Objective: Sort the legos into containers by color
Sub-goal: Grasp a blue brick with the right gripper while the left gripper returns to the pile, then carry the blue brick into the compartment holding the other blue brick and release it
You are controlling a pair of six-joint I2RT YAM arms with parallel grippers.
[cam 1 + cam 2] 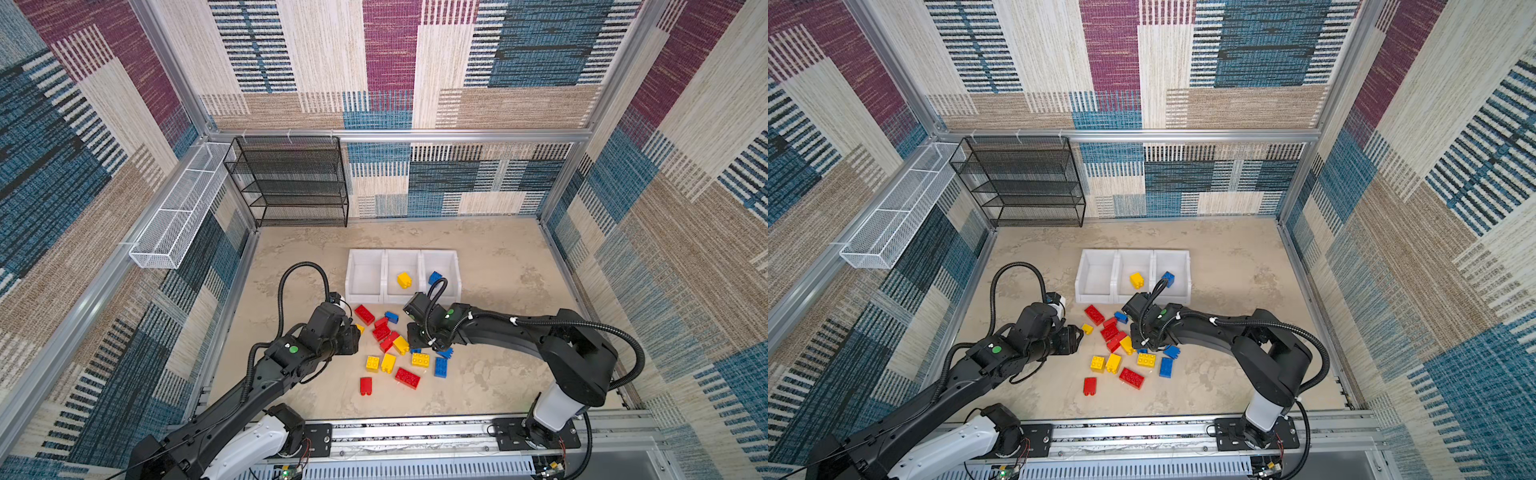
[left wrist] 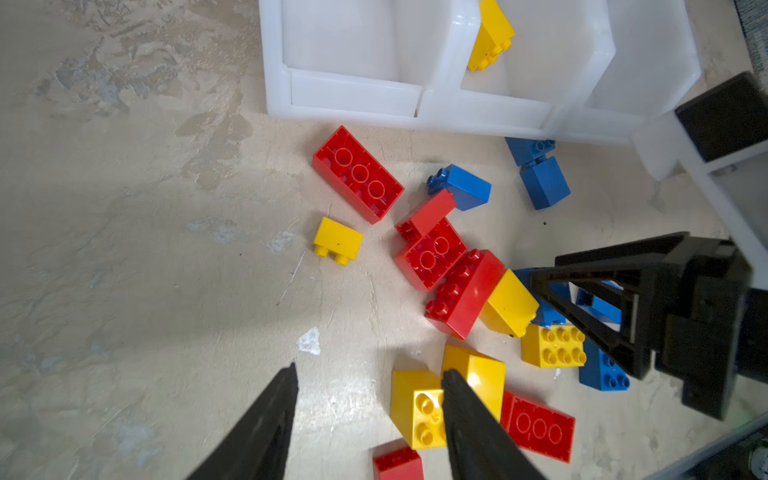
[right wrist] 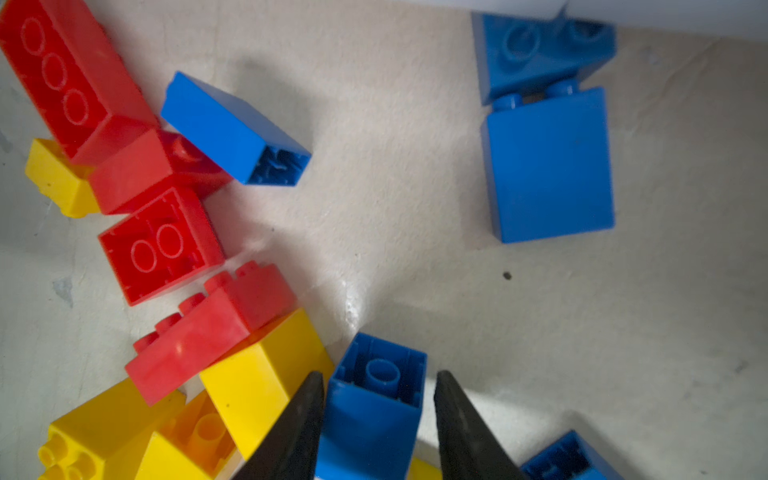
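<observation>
1. Straddling a blue lego point(image 3: 374, 419) on the bench point(image 3: 540, 332), my right hand point(image 3: 378, 374) stands open, one finger touching it, the other just off.
2. My left hand point(image 2: 370, 370) hovers open and empty above the bench.
3. Loose red, yellow and blue legos point(image 1: 381, 332) lie between my hands.
4. Beyond them, the containers point(image 1: 365, 253): yellow brick point(image 1: 404, 280) in the middle bin, blue brick point(image 1: 434, 277) in the right.
</observation>
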